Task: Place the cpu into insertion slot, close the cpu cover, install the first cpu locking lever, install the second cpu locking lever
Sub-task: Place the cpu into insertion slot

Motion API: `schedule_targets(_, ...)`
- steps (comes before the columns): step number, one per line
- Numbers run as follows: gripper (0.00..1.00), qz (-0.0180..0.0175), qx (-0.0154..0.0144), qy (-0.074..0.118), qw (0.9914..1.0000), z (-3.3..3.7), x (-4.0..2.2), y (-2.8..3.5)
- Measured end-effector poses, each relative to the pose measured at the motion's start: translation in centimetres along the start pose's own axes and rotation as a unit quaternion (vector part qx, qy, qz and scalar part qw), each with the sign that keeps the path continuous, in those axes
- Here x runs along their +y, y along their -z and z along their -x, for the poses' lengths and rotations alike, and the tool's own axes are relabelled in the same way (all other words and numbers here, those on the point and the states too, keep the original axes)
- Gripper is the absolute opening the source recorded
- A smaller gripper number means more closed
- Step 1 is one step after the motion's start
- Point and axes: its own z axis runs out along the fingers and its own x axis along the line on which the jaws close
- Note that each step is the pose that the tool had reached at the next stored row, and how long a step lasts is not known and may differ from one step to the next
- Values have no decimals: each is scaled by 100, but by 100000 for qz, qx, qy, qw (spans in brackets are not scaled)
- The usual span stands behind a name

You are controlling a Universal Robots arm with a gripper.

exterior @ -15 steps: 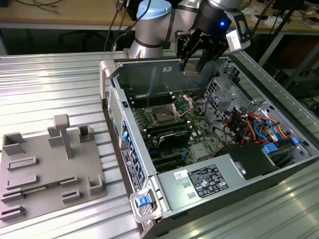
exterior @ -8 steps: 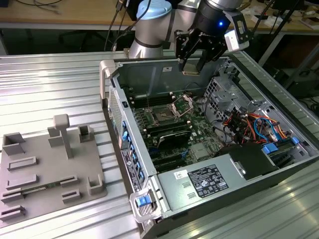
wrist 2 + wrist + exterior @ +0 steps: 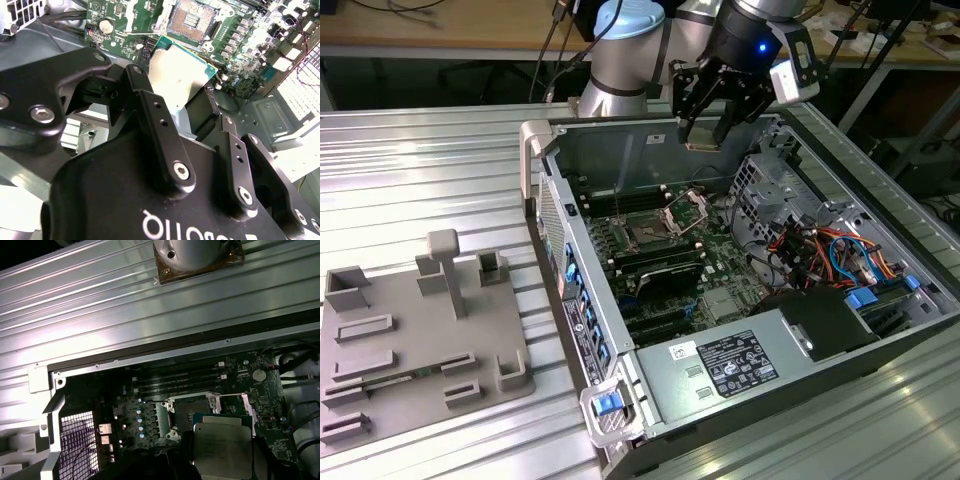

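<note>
One open computer case [image 3: 610,150], rear wall only slightly hidden behind one gripper [image 3: 705,125]. One cpu cover [image 3: 688,207] raised, one insertion slot [image 3: 646,236] uncovered. Clamped on one cpu [image 3: 177,75], edges half hidden by two fingers [image 3: 155,120], at one o'clock of the insertion slot, exterior view.

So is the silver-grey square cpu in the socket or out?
Out. The black gripper holds the cpu above the green motherboard; the square black-rimmed insertion slot is empty.

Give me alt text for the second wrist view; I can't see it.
The gripper holds the cpu between its black fingers, silver top facing the camera. Beyond it, the insertion slot on the green motherboard sits uncovered and empty.
</note>
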Motion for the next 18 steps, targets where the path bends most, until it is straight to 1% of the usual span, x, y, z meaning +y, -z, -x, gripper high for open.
schedule_targets(14,55,-19,1,5,100000,-2,-1,0)
schedule_targets(15,55,-173,-67,-358,99999,-2,-1,0)
schedule_targets(16,55,-183,-129,-1082,99994,-2,-1,-1)
schedule_targets(18,55,-151,-311,-3127,99950,-1,-1,-8)
